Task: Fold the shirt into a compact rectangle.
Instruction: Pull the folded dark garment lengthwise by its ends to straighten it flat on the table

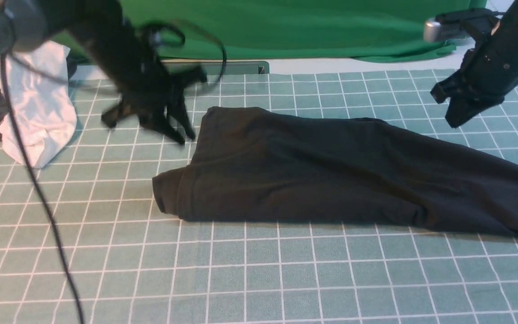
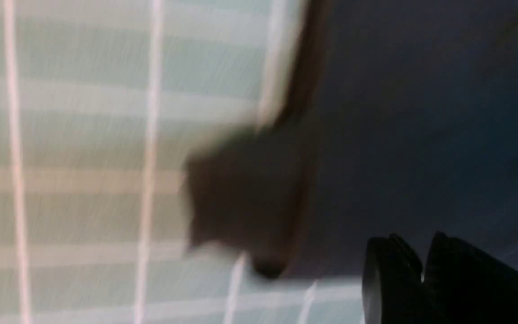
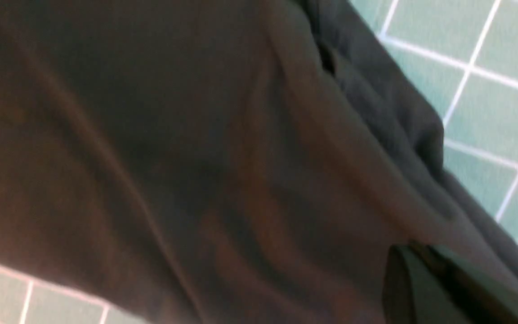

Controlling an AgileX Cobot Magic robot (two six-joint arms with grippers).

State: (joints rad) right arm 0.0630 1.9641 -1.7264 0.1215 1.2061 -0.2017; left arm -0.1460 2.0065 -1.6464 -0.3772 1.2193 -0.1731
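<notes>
Shirt (image 1: pixel 331 175) folded lengthwise, flat on gridded mat (image 1: pixel 259 279), white garment (image 1: pixel 43 112) well apart

The counter (image 1: pixel 286 279) is covered by a teal mat ruled with thin white lines into squares, which spreads beneath the left tool (image 1: pixel 176 128) and the right tool (image 1: pixel 457 118) and out past both of them on every side. Beyond the two tools, at the far edge of the counter, hangs a bright green cloth backdrop (image 1: pixel 286 27), its lower hem creased and gathered behind the right tool. A pale strip (image 1: pixel 353 65) runs between hem and mat. Just beyond the left tool a short grey-green bar (image 1: pixel 227 67) lies along the mat's far edge. The light is soft and even, and the shadows are faint.
</notes>
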